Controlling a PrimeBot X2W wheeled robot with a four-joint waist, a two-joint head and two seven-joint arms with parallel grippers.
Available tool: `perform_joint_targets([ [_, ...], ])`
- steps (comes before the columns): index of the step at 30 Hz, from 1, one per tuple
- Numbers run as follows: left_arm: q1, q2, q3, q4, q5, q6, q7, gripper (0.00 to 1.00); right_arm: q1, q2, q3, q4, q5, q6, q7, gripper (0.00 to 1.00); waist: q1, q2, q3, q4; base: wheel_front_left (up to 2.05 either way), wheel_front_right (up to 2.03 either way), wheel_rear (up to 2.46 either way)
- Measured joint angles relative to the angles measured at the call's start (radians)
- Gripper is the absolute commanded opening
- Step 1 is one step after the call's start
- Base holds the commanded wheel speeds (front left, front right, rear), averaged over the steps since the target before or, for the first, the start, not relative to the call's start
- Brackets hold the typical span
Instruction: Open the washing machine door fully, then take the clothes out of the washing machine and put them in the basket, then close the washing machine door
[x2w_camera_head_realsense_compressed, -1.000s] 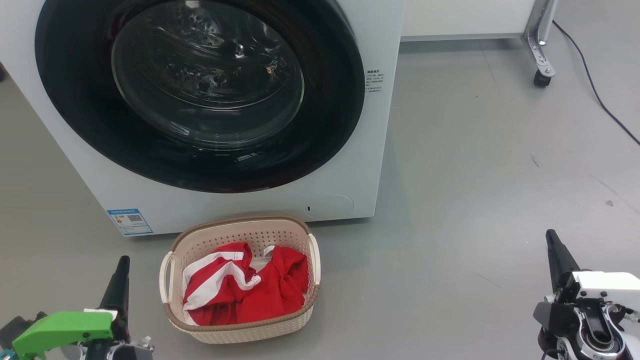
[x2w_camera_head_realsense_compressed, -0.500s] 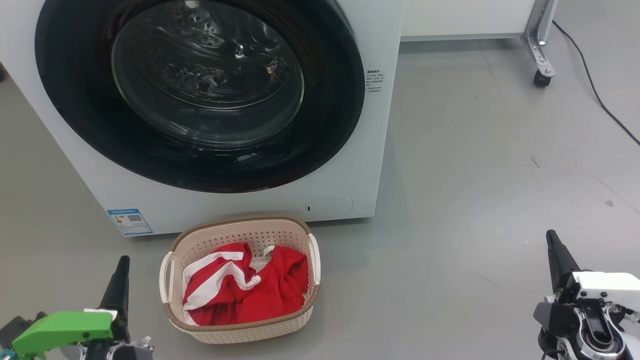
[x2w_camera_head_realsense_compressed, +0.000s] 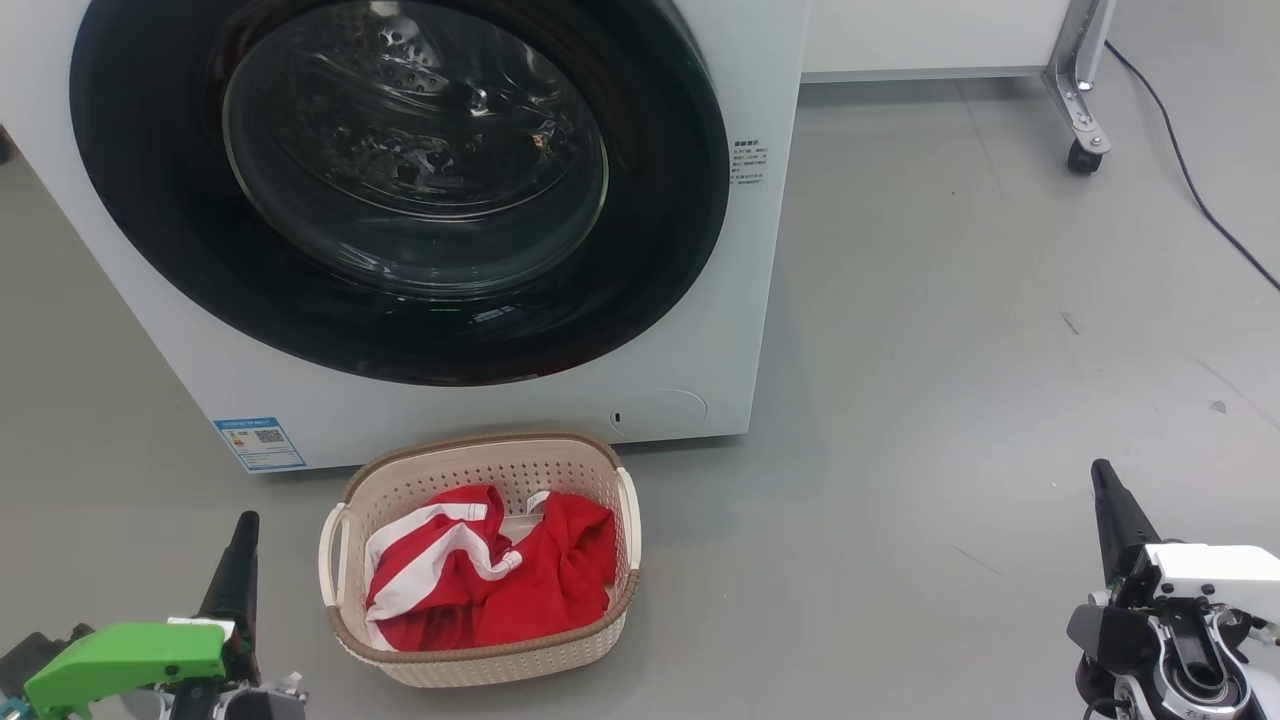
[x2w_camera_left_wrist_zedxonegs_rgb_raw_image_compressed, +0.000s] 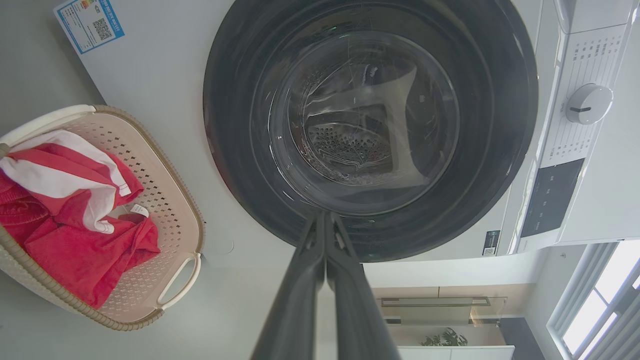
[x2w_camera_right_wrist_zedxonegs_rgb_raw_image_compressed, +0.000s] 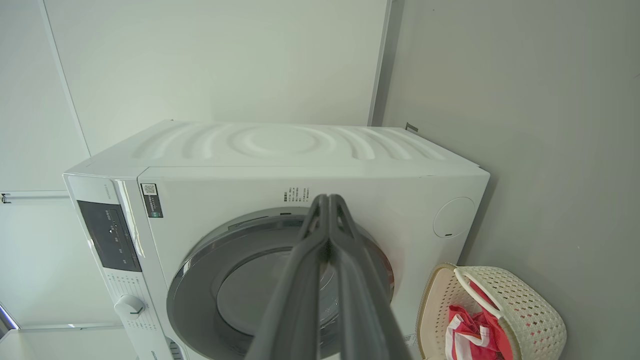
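- In the head view, the washing machine door (x2w_camera_head_realsense_compressed: 400, 190) is being shown shut flush against the washing machine (x2w_camera_head_realsense_compressed: 762, 260). The clothes (x2w_camera_head_realsense_compressed: 500, 585) are lying bunched inside the basket (x2w_camera_head_realsense_compressed: 480, 446), which is standing on the floor (x2w_camera_head_realsense_compressed: 950, 350) just before the machine's front.
- The left gripper (x2w_camera_head_realsense_compressed: 246, 522) is being held clenched and empty at the lower left, near the basket's left handle. The right gripper (x2w_camera_head_realsense_compressed: 1103, 472), likewise clenched on nothing, is being held well apart at the lower right. The left arm is being judged the nearer to door and basket.
- In the left wrist view, the pressed-together fingers are being pointed at the door's lower rim, with the basket lying off to the left. Bare steel of the drum (x2w_camera_left_wrist_zedxonegs_rgb_raw_image_compressed: 350, 145) is being seen through the glass.
- In the right wrist view, the closed fingers are being aimed at the machine's white front just beside the door's rim, with the basket at the lower right.
- Every step is being judged done.
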Motion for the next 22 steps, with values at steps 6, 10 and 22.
perform_joint_targets([
  [6, 0.0, 0.0, 0.0, 0.0, 0.0, 0.0, 0.0, 0.0, 0.0, 0.0, -0.001, 0.001, 0.0, 0.0, 0.0, 0.0, 0.0, 0.0, 0.0, 0.0, 0.0, 0.0, 0.0],
  [10, 0.0, 0.0, 0.0, 0.0, 0.0, 0.0, 0.0, 0.0, 0.0, 0.0, -0.001, 0.002, 0.0, 0.0, 0.0, 0.0, 0.0, 0.0, 0.0, 0.0, 0.0, 0.0, 0.0],
  [22, 0.0, 0.0, 0.001, 0.0, 0.0, 0.0, 0.0, 0.0, 0.0, 0.001, -0.003, 0.003, 0.0, 0.0, 0.001, 0.0, 0.0, 0.0, 0.0, 0.0, 0.0, 0.0, 0.0],
])
